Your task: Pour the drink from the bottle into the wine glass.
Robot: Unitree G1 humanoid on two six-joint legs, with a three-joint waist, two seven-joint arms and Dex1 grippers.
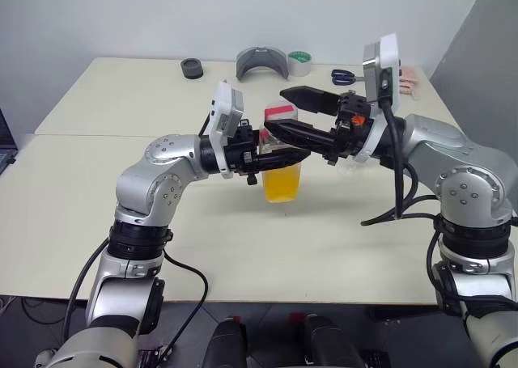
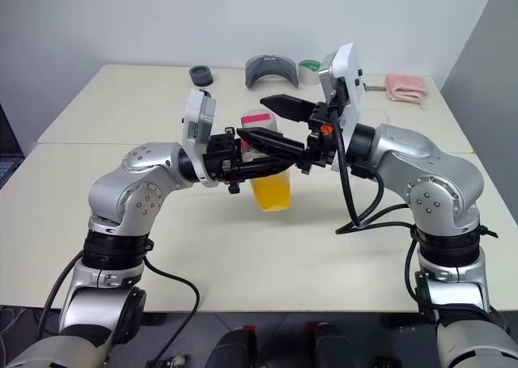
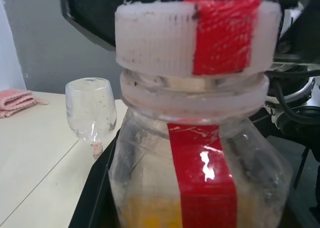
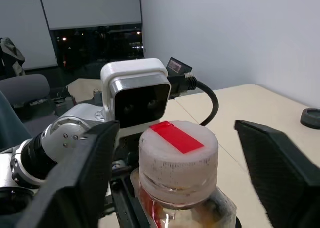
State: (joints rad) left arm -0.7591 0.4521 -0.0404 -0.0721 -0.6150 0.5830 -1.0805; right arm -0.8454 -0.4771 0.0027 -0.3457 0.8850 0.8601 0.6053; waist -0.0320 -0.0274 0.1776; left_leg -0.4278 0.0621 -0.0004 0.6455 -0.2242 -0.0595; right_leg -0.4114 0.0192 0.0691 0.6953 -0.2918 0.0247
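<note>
The left claw (image 1: 257, 152), clamped on the small clear plastic bottle (image 1: 282, 170) of orange drink (image 1: 282, 182), should hold steady while the half-open, empty right claw (image 1: 283, 113), straddling the white red-banded cap (image 4: 178, 155), closes squarely and twists.

We find no readable text, brand, number or sign. The bottle (image 3: 200, 153) carries only a plain red strip down its side, and its white cap (image 4: 178, 155) only a blank red band, both without lettering.
</note>
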